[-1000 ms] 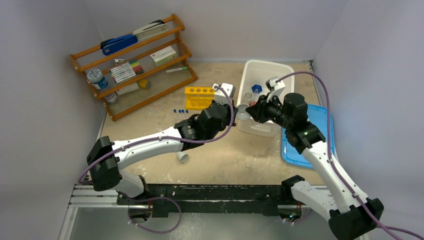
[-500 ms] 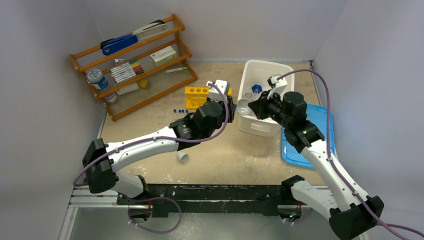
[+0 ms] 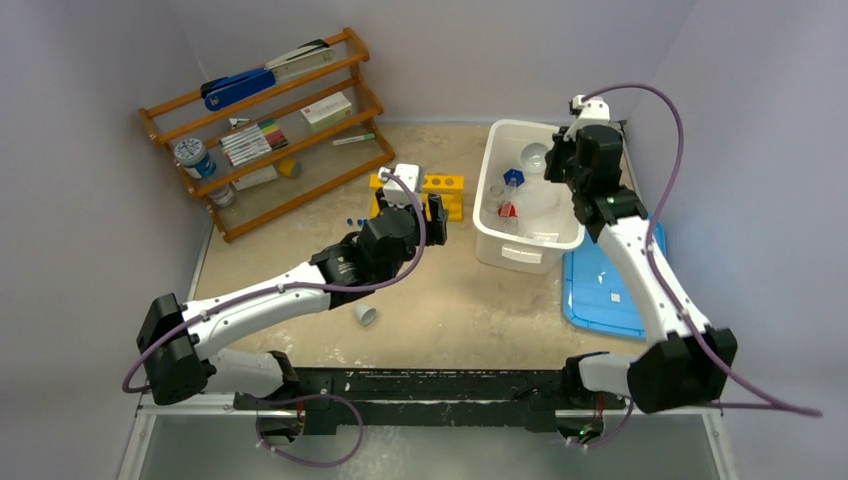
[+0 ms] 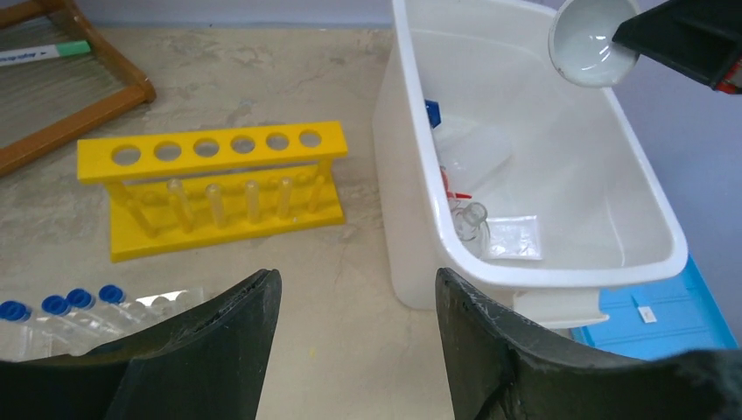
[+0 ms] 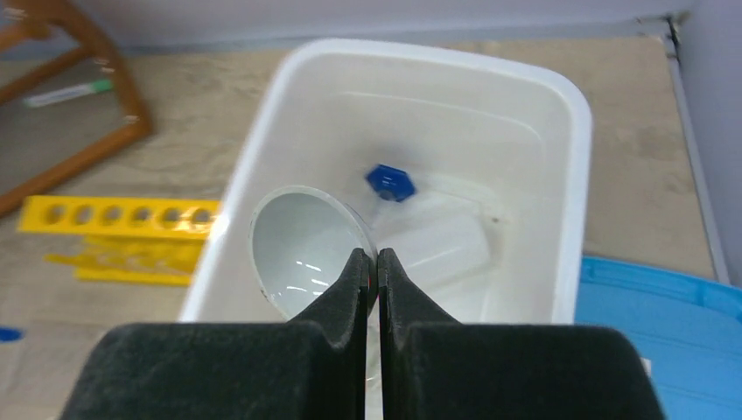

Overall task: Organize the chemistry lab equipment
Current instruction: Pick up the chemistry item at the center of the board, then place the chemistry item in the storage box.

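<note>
Above the white tub, a clear dish was pinched between the right fingers; left fingers were spread wide

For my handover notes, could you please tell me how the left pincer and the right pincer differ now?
The left pincer is open and empty; the right pincer is shut on the rim of a clear dish. The left pincer hovers near the yellow rack; the right pincer is above the white bin. Both are black.

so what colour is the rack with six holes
Yellow. The rack shows best in the left wrist view.
</note>
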